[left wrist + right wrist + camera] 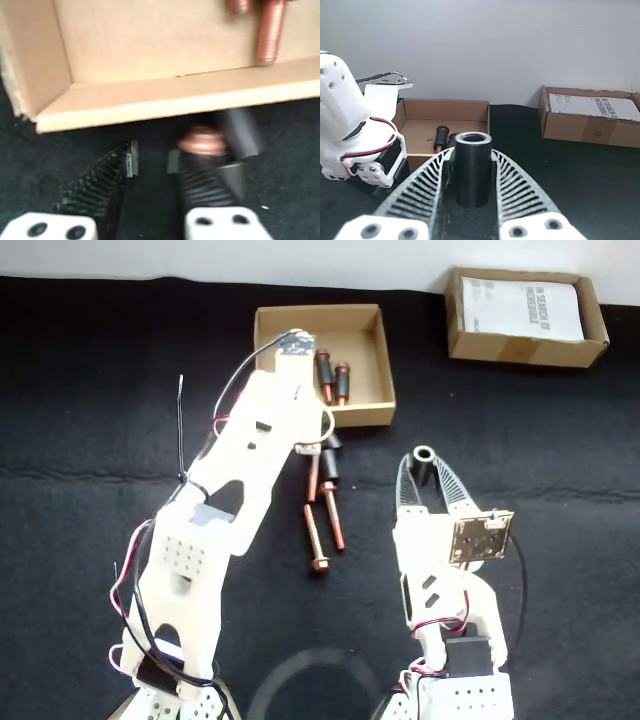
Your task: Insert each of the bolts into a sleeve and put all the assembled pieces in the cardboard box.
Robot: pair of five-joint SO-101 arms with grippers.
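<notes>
Left end effector: fingers apart, nothing between them, just outside the front wall of the cardboard box. A blurred copper bolt head sits at one fingertip; contact cannot be told. The dark sleeve beside it is smeared. In the high view the left arm covers this end effector and part of the box. Two assembled pieces lie inside the box.

Right end effector: clamped on an upright black sleeve, lower end hidden.

Loose bolts lie on the black cloth worktop. White wall behind. A second box holds a booklet.
</notes>
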